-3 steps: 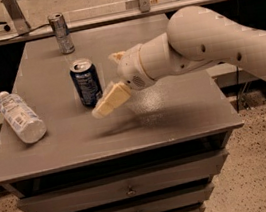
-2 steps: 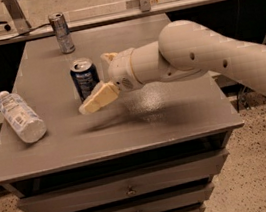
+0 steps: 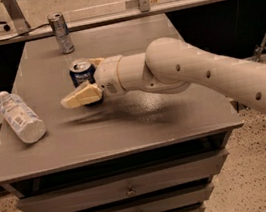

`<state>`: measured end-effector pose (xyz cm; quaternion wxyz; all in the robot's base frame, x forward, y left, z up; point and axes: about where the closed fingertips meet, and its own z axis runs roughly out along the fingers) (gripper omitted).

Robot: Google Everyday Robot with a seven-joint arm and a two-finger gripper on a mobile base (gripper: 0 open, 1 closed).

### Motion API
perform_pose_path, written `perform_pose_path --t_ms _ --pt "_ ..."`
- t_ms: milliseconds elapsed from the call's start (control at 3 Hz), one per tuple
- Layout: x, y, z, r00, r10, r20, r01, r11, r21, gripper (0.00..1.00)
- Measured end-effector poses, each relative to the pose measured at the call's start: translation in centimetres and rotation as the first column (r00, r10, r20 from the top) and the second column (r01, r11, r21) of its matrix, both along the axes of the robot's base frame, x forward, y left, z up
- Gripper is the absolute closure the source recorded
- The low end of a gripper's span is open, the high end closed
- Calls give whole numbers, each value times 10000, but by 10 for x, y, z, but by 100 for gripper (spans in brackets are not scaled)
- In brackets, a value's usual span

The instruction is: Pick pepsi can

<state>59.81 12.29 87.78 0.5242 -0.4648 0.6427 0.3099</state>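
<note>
The pepsi can (image 3: 81, 71), dark blue with a silver top, stands upright on the grey table (image 3: 146, 123), left of the middle. My gripper (image 3: 80, 82) reaches in from the right on its white arm and is at the can. It is open. One cream finger (image 3: 79, 95) lies across the front of the can's lower part. The other finger (image 3: 97, 61) shows just behind the can's right side. The can stands between the two fingers on the table.
A slim silver-grey can (image 3: 62, 32) stands at the table's back left. A clear plastic bottle (image 3: 21, 116) with a white cap lies on its side near the left edge. Drawers (image 3: 132, 192) are under the tabletop. A rail runs behind the table.
My gripper has moved left towards the pepsi can, from beside its right side to around it. The can, bottle and silver can have not moved.
</note>
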Motion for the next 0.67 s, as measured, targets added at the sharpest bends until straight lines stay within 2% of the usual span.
perform_pose_path --t_ms 667 --pt "2 -2 -2 9993 -372 -59 374 9979 531 64"
